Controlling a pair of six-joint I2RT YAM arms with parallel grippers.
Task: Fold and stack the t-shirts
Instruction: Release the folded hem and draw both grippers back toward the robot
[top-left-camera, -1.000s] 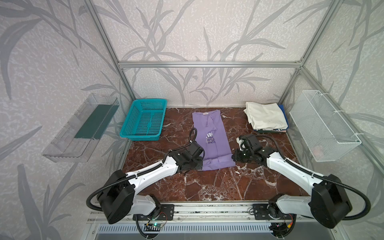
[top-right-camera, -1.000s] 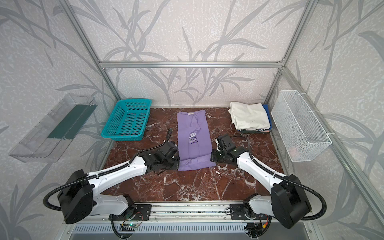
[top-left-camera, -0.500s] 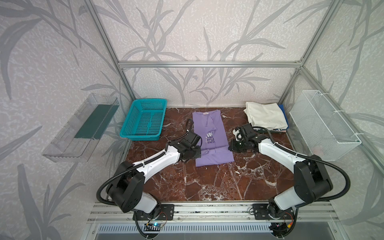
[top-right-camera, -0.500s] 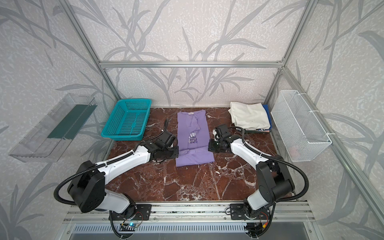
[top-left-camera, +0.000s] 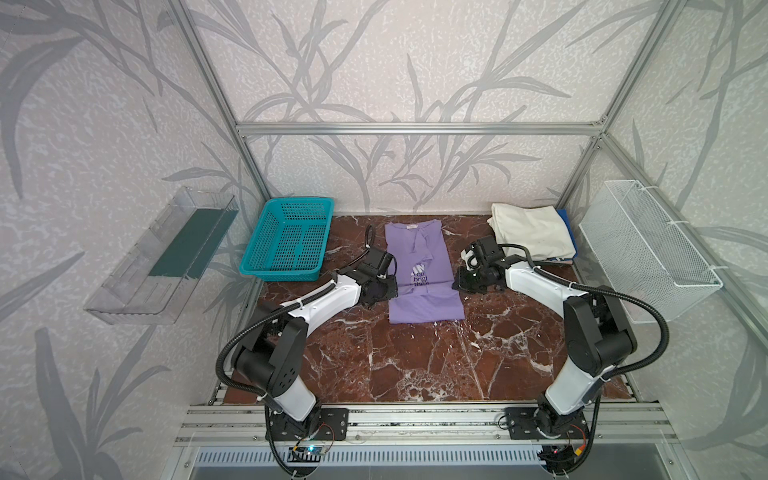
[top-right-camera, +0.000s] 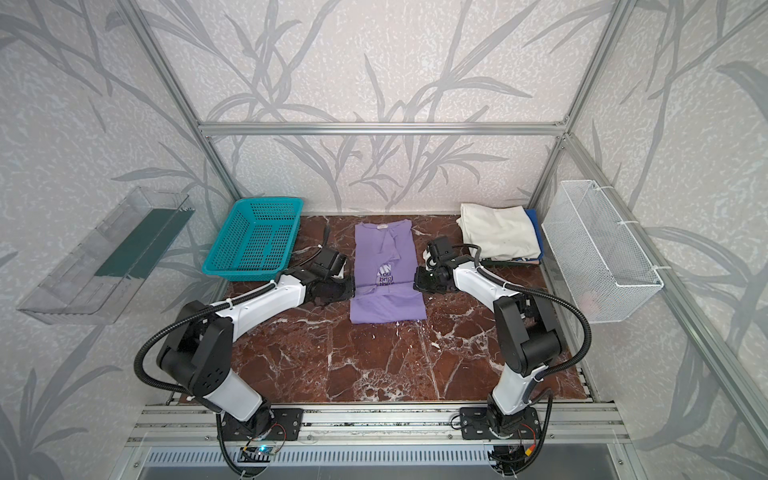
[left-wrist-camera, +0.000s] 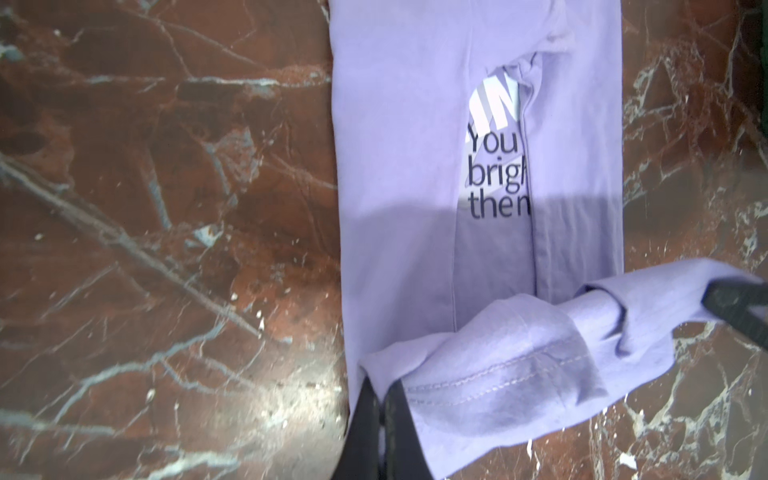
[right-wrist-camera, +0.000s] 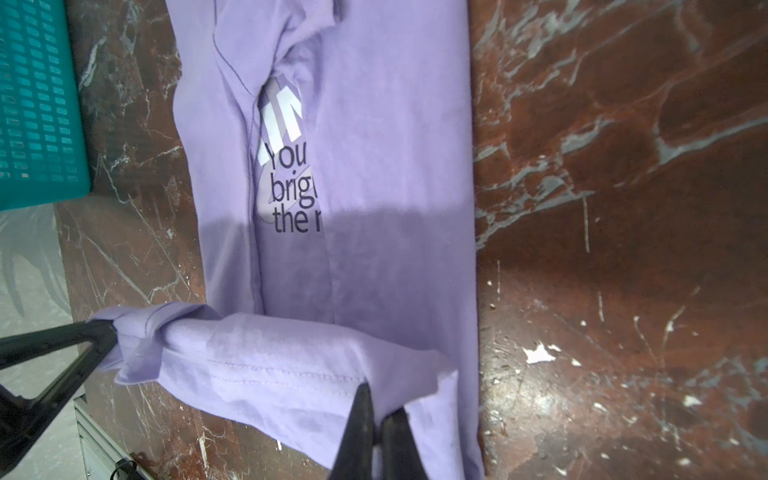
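A lavender t-shirt (top-left-camera: 415, 245) with white and dark chest lettering lies lengthwise on the marble table (top-left-camera: 415, 365), its sides folded in. Both grippers hold its hem up off the cloth. My left gripper (left-wrist-camera: 382, 399) is shut on the hem's left corner, at the shirt's left edge (top-left-camera: 388, 286). At the right edge (top-left-camera: 459, 284), my right gripper (right-wrist-camera: 376, 409) is shut on the other corner. The raised hem sags between them over the shirt's lower half. A cream-white t-shirt (top-left-camera: 530, 232) tops a folded stack at the back right, with a blue edge (top-left-camera: 566, 218) showing beneath.
A teal lattice basket (top-left-camera: 289, 239) stands at the back left, close to my left arm. A white wire basket (top-left-camera: 648, 249) hangs on the right wall and a clear bin (top-left-camera: 162, 257) on the left wall. Bare marble lies in front of the shirt.
Both grippers have moved toward the back of the table with the lavender hem, so the shirt's lower part folds up over its middle. The shirt's front edge has drawn back.
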